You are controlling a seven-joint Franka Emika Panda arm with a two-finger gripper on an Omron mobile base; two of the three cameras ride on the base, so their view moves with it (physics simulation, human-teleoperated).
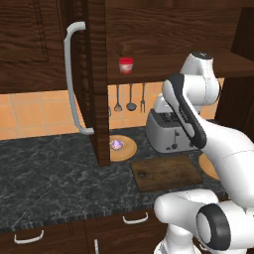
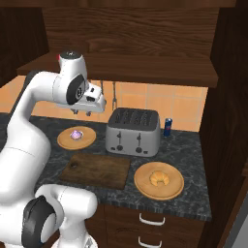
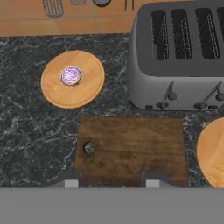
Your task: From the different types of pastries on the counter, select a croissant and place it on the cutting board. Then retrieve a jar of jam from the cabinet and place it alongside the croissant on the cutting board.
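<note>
The croissant (image 2: 160, 178) lies on a round wooden plate (image 2: 145, 190) right of the dark cutting board (image 2: 96, 170), which is bare. The purplish-pink pastry (image 3: 71, 75) sits on another plate (image 3: 87, 94) behind the board (image 3: 131, 148). My gripper (image 2: 82, 113) hangs above the board's left part and points down at it; its fingertips (image 3: 70, 180) stand apart with nothing between them, so it is open. The cabinet (image 1: 96, 74) door is swung open, and the red jar of jam (image 1: 126, 65) stands on its shelf. The plates and the board rest on the dark counter (image 1: 49, 178).
A grey toaster (image 2: 133, 131) stands behind the board, with a blue can (image 2: 167, 127) to its right. Utensils (image 1: 130, 96) hang on the tiled wall below the shelf. The open door (image 1: 79, 79) juts out over the counter's left part. Drawers (image 1: 134, 218) run below.
</note>
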